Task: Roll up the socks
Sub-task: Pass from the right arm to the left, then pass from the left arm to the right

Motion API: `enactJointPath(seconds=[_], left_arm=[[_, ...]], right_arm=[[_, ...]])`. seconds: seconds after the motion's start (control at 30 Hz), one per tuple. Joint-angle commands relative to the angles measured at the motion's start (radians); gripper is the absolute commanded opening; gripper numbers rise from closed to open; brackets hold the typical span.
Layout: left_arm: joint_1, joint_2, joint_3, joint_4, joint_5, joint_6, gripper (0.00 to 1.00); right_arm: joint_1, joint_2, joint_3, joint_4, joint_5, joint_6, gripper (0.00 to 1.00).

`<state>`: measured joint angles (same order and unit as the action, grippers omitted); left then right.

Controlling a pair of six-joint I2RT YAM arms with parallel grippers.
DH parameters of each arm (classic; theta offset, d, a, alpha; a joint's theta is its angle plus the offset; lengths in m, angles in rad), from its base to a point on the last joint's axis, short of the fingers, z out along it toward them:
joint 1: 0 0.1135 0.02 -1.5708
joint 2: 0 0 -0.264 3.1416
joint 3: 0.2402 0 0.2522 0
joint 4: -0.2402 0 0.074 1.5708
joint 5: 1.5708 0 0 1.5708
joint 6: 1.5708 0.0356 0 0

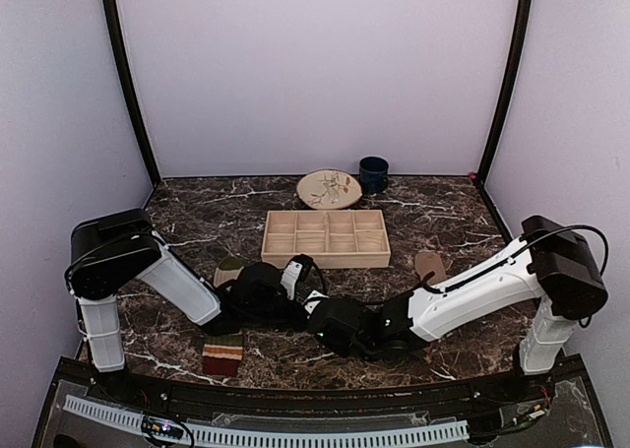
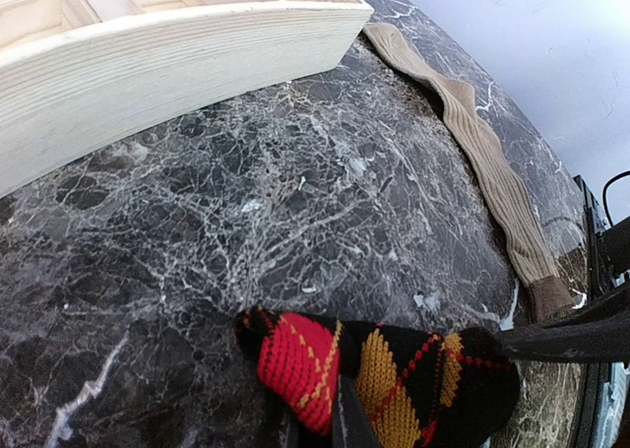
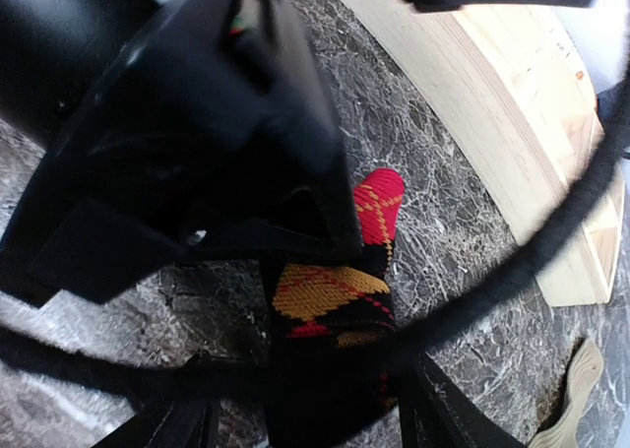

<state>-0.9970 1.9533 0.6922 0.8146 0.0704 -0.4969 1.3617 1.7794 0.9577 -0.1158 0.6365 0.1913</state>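
The black argyle sock, with red and orange diamonds, lies bunched on the marble table between both grippers. My left gripper is shut on its red end, with one dark finger showing under the fabric. My right gripper is open, a finger standing on each side of the sock's black part. In the top view both arms meet at the table's middle and hide this sock. The plain tan ribbed sock lies flat to the right. The striped sock lies flat at the near left.
A wooden compartment tray stands just behind the grippers. Behind it are a patterned plate and a dark blue mug. A black cable crosses the right wrist view. The striped sock's beige end lies by the left arm.
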Motion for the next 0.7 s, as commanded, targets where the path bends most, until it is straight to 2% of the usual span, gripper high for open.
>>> enactJointPath(seconds=[0.0, 0.23, 0.37, 0.5, 0.67], left_arm=[[0.003, 0.078, -0.069, -0.379, 0.028, 0.041, 0.0], [0.005, 0.062, -0.089, -0.353, 0.061, 0.049, 0.0], [0.005, 0.057, -0.097, -0.337, 0.073, 0.05, 0.0], [0.005, 0.051, -0.11, -0.326, 0.073, 0.051, 0.0], [0.005, 0.041, -0.115, -0.321, 0.075, 0.048, 0.0]], right_arm=[[0.013, 0.075, 0.06, -0.041, 0.125, -0.045, 0.62], [0.004, 0.19, 0.124, -0.09, 0.194, -0.084, 0.63], [-0.024, 0.212, 0.125, -0.095, 0.179, -0.084, 0.62], [-0.055, 0.213, 0.115, -0.104, 0.148, -0.077, 0.56], [-0.066, 0.232, 0.11, -0.13, 0.118, -0.064, 0.42]])
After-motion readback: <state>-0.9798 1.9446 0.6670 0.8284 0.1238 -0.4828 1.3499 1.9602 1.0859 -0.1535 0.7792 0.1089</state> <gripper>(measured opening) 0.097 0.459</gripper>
